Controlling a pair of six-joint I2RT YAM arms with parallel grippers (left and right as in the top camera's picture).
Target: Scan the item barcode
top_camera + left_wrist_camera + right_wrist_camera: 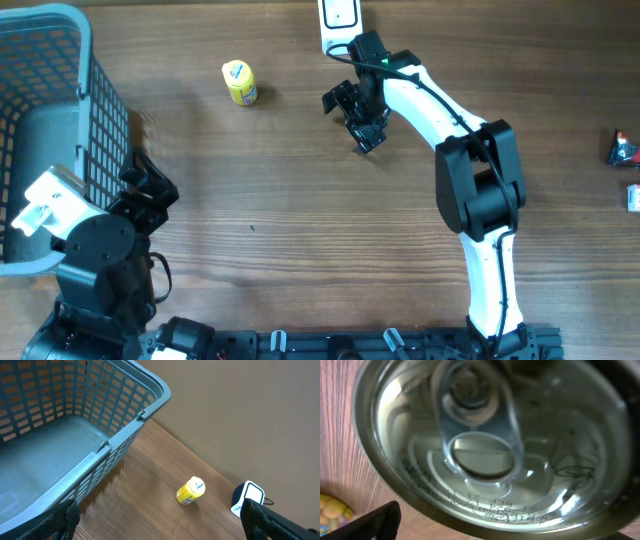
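Can [485, 445] first: its silver top and pull tab fill the right wrist view, blurred and very close, so we make it sitting right under the right hand [354, 118] at the far middle of the bench [300, 230]. From overhead the hand covers it and we can't pick the can out. That hand's jaws are spread to their widest on either side of the can; we see no squeeze on it, and we cannot tell whether the fingers touch its wall.

Just beyond that hand, at the far edge, lies the white scanner [340, 15]. To its left, well apart, a small yellow container [239, 83] rests on the wood; it peeks into the corner of the right wrist view too.

Over on the near left, the left hand [150, 190] hangs wide open with nothing in it, just beside the grey-blue basket [85, 60]. Its camera looks past the basket rim toward the yellow container and scanner.
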